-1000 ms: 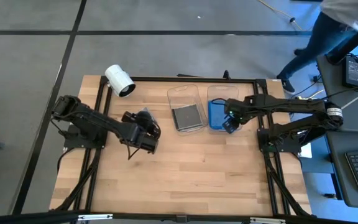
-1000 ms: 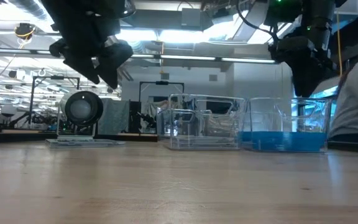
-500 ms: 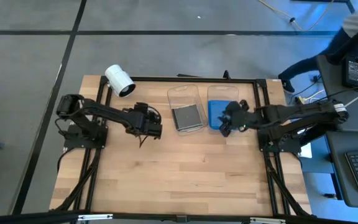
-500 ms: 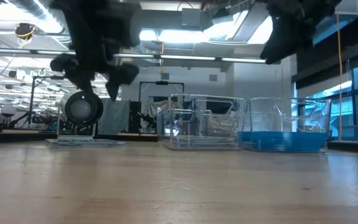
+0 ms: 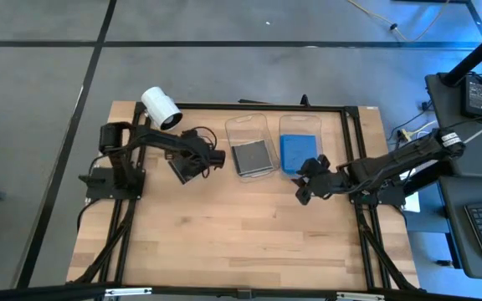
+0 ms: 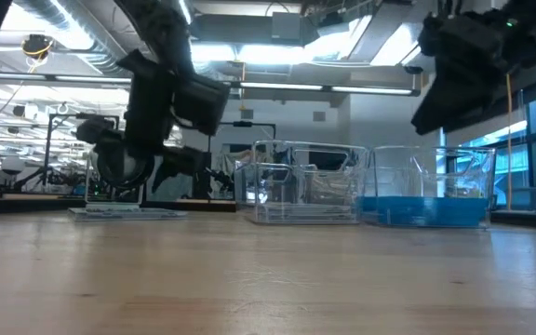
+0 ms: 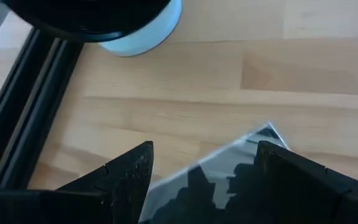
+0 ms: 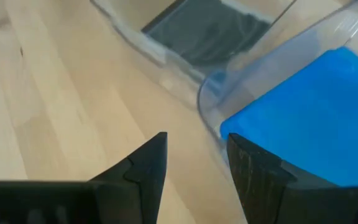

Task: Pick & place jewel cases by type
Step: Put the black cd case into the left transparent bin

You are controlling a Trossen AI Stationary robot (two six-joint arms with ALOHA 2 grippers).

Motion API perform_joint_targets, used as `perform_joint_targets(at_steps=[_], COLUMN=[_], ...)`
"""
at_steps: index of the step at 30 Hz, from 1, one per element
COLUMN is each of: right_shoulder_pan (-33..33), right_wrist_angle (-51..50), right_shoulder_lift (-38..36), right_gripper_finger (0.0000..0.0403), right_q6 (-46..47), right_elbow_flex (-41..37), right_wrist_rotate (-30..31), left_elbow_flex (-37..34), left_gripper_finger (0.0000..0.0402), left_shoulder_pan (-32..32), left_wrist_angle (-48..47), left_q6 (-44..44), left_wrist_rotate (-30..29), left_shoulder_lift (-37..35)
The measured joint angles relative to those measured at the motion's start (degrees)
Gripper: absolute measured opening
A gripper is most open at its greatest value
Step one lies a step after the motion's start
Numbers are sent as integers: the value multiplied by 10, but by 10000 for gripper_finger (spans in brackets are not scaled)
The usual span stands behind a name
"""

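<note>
High view first, working from the left: the white cylinder (image 5: 161,108) lies on its side at the far left corner of the tabletop (image 5: 241,226), apart from the sorting. Just beside it the left claw (image 5: 192,160) hangs over a dark jewel case (image 7: 229,171) that lies flat on the wood, probably the one piece not yet sorted. In the left wrist view the two fingers (image 7: 129,177) stand spread wide, both above that case, and they clasp nothing.

Toward the middle stand two clear tubs side by side. The left tub (image 5: 249,127) holds a grey case (image 5: 253,156) lying flat. The right tub (image 5: 301,126) holds a blue case (image 5: 297,153). So each tub seems to take one type.

On the right, the right claw (image 5: 308,180) hangs over bare wood just near the blue tub's near end. In the right wrist view its fingers (image 8: 145,165) are parted and empty, with a gap of wood between them.
</note>
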Motion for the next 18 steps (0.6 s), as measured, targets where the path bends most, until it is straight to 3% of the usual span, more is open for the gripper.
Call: perform_joint_targets(at_steps=[9,18], right_shoulder_pan=[22,39], right_wrist_angle=[34,34], right_shoulder_lift=[0,0], right_gripper_finger=[170,170], right_q6=[10,10], right_elbow_flex=[-32,-32], right_wrist_rotate=[0,0], left_elbow_flex=[0,0], left_gripper_finger=[281,281], left_shoulder_pan=[58,79], left_wrist_angle=[99,82], left_q6=[87,79], left_wrist_rotate=[14,27], left_shoulder_lift=[3,34])
